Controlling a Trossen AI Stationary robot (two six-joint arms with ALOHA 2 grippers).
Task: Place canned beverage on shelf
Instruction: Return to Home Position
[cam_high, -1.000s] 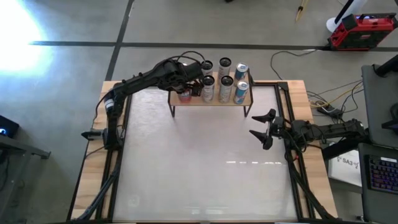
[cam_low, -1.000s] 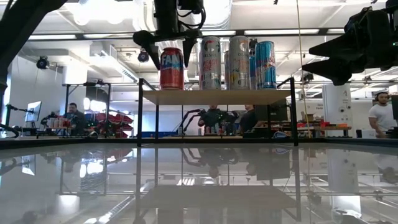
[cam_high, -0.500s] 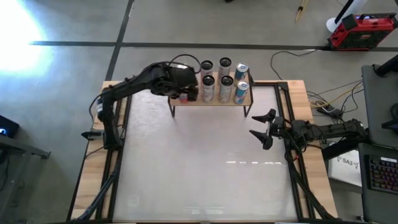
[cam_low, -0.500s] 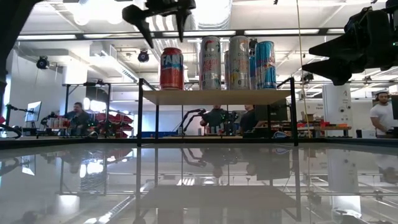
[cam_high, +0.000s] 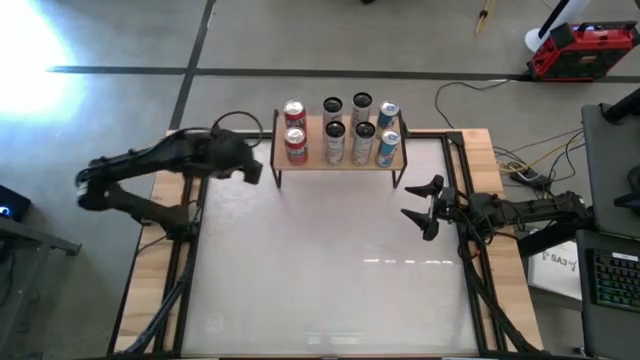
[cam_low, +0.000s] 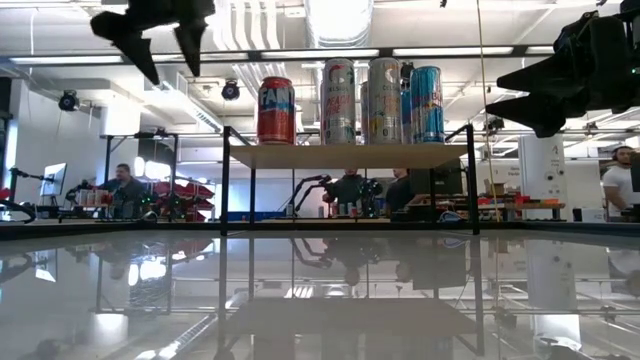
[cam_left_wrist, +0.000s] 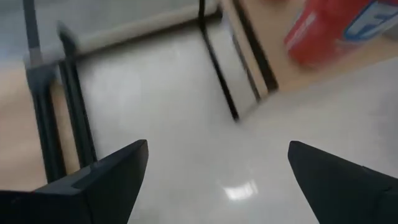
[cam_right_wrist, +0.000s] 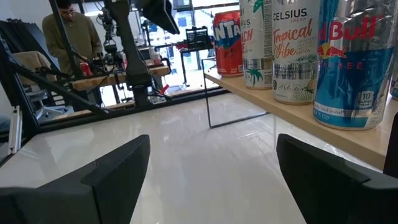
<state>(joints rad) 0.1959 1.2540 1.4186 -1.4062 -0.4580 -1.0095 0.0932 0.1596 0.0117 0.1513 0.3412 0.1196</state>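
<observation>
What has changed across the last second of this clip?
The left gripper, which stood over the orange soda can at the left end of the shelf, has lifted and swung away to the left side of the table, jaws open and empty. The can remains on the shelf. Unchanged: the other cans and the right gripper, open at the table's right side.

white can (cam_right_wrist: 295, 53): CELSIUS Tropical Vibe | blue can (cam_right_wrist: 353, 62): Red Bull | orange can (cam_right_wrist: 228, 43): NTA
</observation>
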